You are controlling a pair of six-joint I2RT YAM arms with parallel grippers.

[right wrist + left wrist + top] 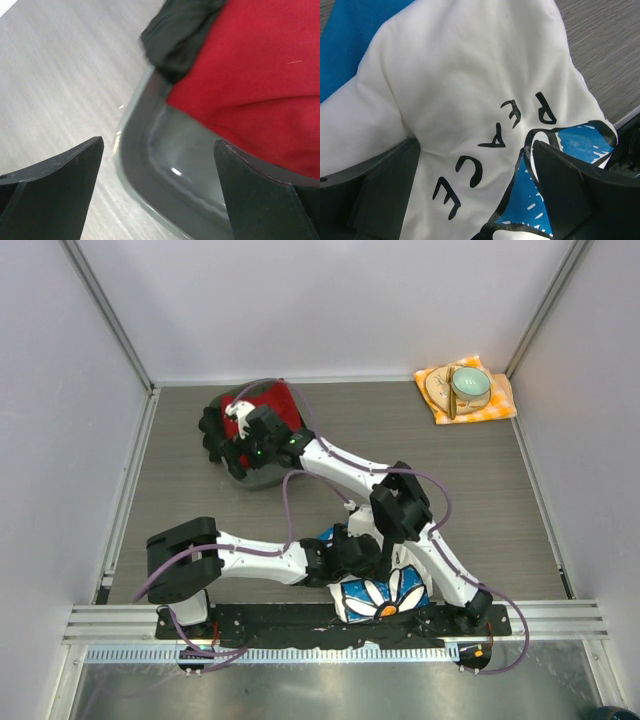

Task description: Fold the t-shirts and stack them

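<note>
The red t-shirt (272,403) lies as a compact bundle at the far left of the table (480,490). It rests in a shallow grey tray (150,150), with a bit of dark cloth (180,35) at its edge. The arm covers part of it, so I cannot tell how neatly it is folded. The right gripper (159,144) hangs just over the tray's rim beside the red cloth, its jaws spread wide and pinching nothing.

The daisy-print t-shirt (385,598) sits rumpled at the near edge, right of centre, with "PEACE" showing and blue cloth (350,40) beside the white. The left gripper (474,144) is low over it, jaws spread with white cloth bulging up between them but not nipped.

The red tee looks dealt with, and the step in hand seems to be the daisy tee, not yet folded or stacked. The next move likely calls for the left jaws to close on one layer near a hem and draw it flat, with the right arm coming back across to help.

A bowl (470,383) on a checked orange cloth (495,405) sits in the far right corner, well apart.
</note>
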